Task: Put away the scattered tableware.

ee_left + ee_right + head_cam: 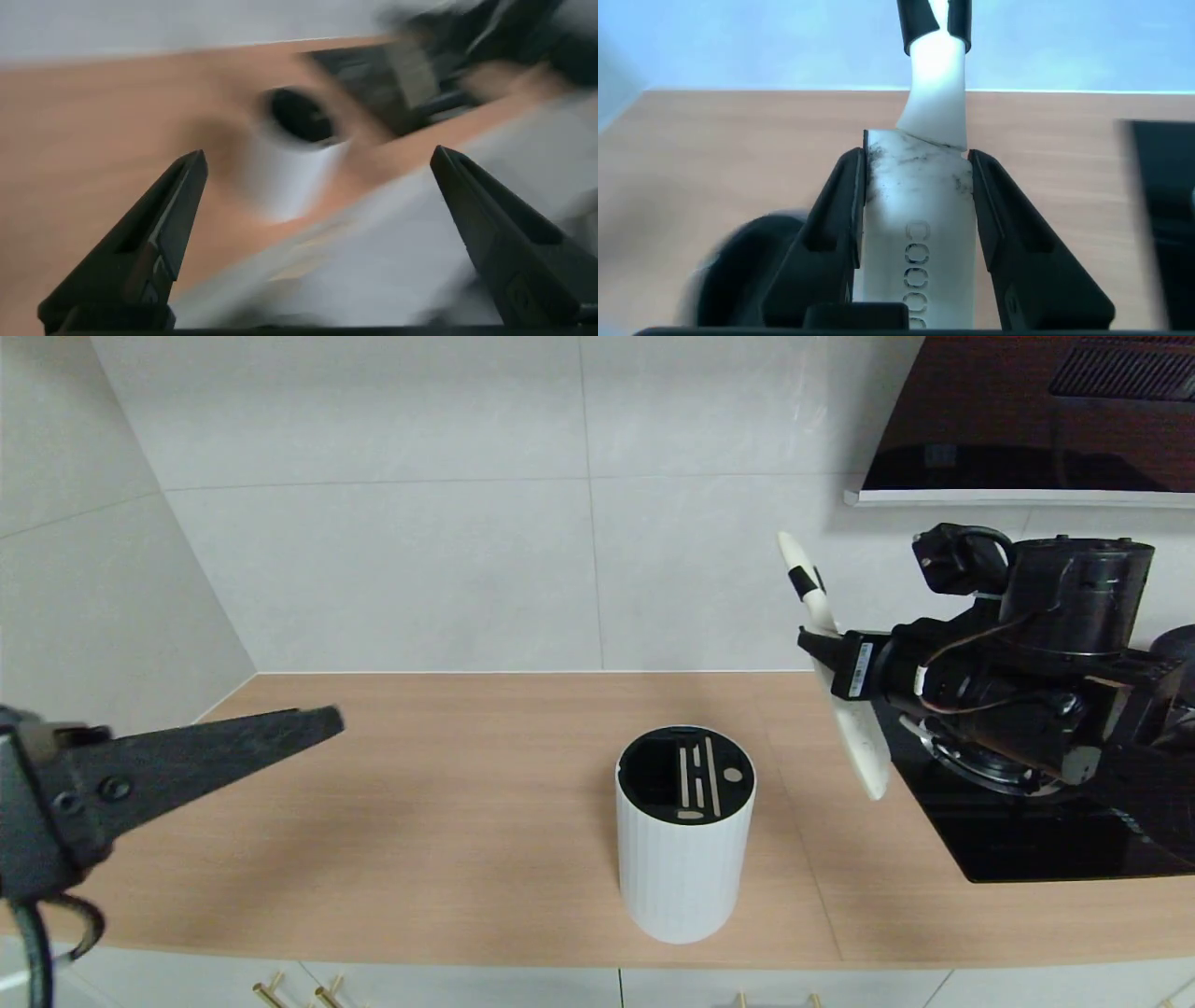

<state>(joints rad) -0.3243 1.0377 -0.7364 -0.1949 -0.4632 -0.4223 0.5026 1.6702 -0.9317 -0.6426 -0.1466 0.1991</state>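
Where the wooden counter (448, 784) runs along the lower edge of the head view, the left gripper (322, 721) juts in from the lower left, its arm level and its tips aimed toward the middle of the frame; the left wrist view shows its two dark fingers (154, 247) spread wide with nothing between them. Just right of centre on the counter stands the white ribbed utensil holder (684, 859), upright, its black slotted top open. Further back at centre right, the right gripper (829, 658) reaches in level from the right edge, raised above the counter, its fingers (831, 224) clamped on the white knife (861, 737). The knife is gripped where handle meets blade, held nearly upright with the black-banded handle up and the blade hanging down, off the counter, to the right of the holder and clear of it. Under that arm lies the black cooktop (1027, 845). Behind is the tiled wall (420, 523), with the dark range hood (1027, 420) at the upper right.
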